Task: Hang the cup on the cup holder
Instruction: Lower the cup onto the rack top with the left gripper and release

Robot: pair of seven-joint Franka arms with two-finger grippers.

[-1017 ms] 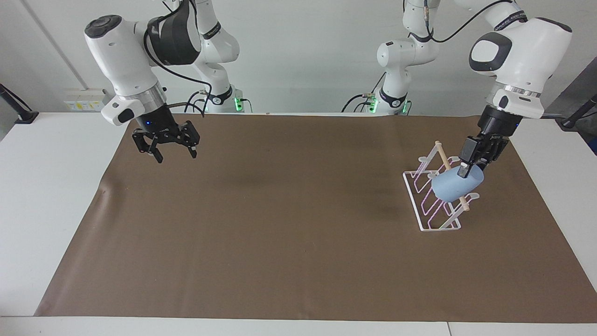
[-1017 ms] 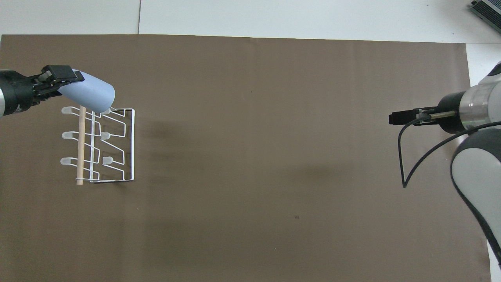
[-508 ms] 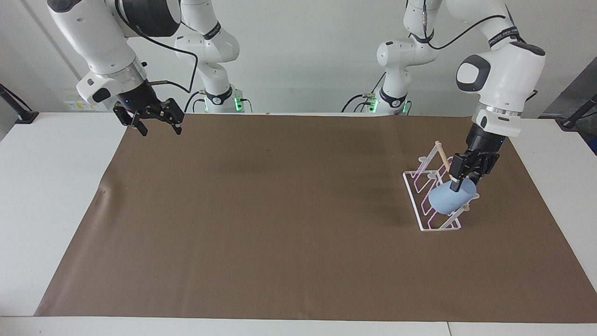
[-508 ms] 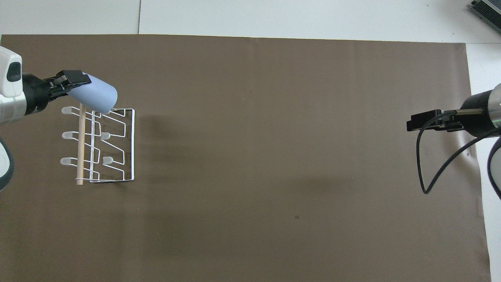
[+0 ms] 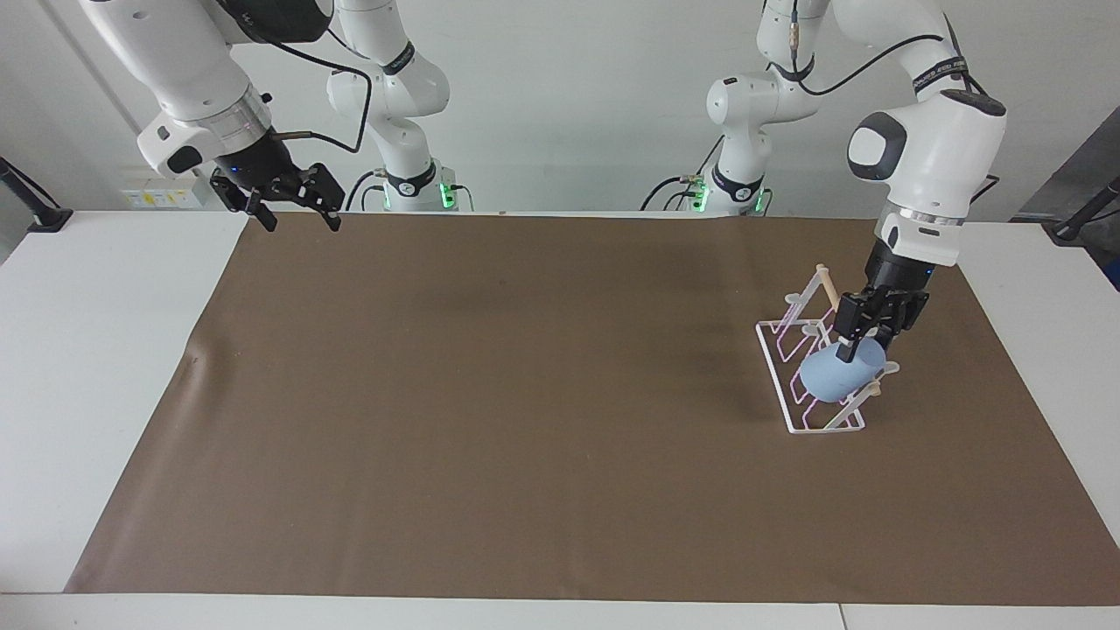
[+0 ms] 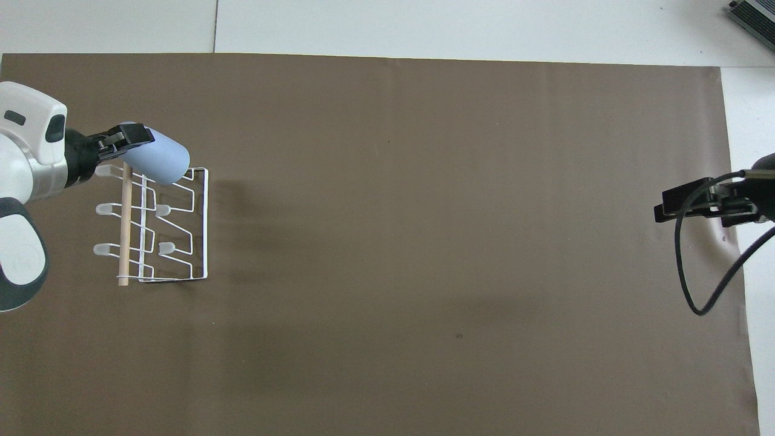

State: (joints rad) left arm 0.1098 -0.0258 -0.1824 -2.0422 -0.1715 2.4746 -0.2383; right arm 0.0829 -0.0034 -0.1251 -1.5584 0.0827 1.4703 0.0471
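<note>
The light blue cup [image 5: 829,376] [image 6: 158,160] hangs tilted over the cup holder [image 5: 773,366] [image 6: 206,230], a white wire rack with a wooden dowel. It is low over the prong at the rack's end farther from the robots and hides that prong's tip. I cannot tell whether the cup rests on the prong. My left gripper [image 5: 850,352] [image 6: 130,136] is shut on the cup's raised end. My right gripper [image 5: 301,223] [image 6: 684,201] waits open and holds nothing, up in the air over the brown mat's edge at the right arm's end.
A brown mat [image 5: 525,394] covers most of the white table [image 5: 105,350]. The rack stands on it toward the left arm's end. A black cable [image 6: 681,266] loops down from the right arm.
My left gripper has carried the cup down and closer onto the rack's prong. The right arm has pulled up and back toward the mat's edge at its own end.
</note>
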